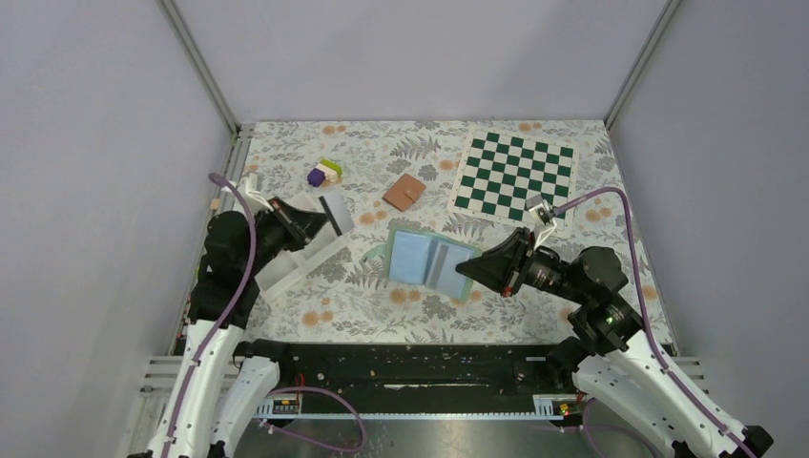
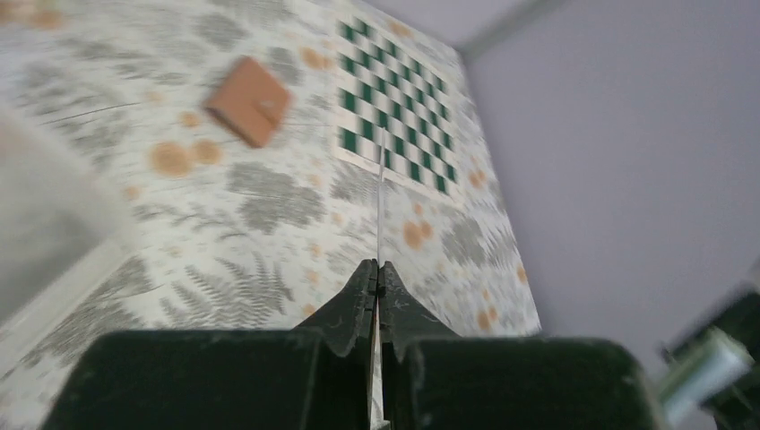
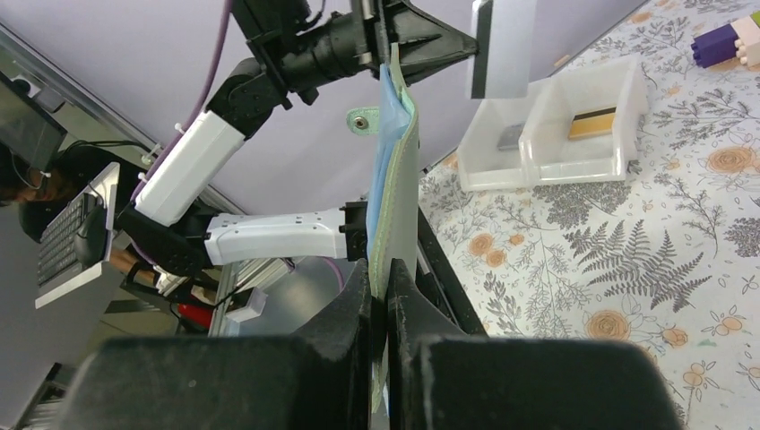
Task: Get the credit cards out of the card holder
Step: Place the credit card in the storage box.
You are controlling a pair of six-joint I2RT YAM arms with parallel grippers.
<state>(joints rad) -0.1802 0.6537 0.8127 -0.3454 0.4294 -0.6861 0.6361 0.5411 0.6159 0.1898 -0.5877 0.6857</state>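
Observation:
The card holder (image 1: 427, 259) is pale green with blue pages and is open in the middle of the table. My right gripper (image 1: 474, 268) is shut on its right edge; the right wrist view shows the holder (image 3: 399, 161) edge-on between the fingers (image 3: 385, 273). My left gripper (image 1: 320, 224) is shut on a whitish credit card (image 1: 336, 212) with a dark stripe, held over the white bin (image 1: 291, 260). In the left wrist view the card (image 2: 380, 197) shows edge-on between the closed jaws of the gripper (image 2: 377, 266). A yellow-orange card (image 3: 591, 123) lies in the bin (image 3: 627, 98).
A brown wallet (image 1: 404, 192) lies behind the holder. A green-and-white chessboard mat (image 1: 515, 172) is at the back right. Purple and yellow blocks (image 1: 324, 173) sit at the back left. A grey card (image 3: 509, 136) lies in the bin's other compartment.

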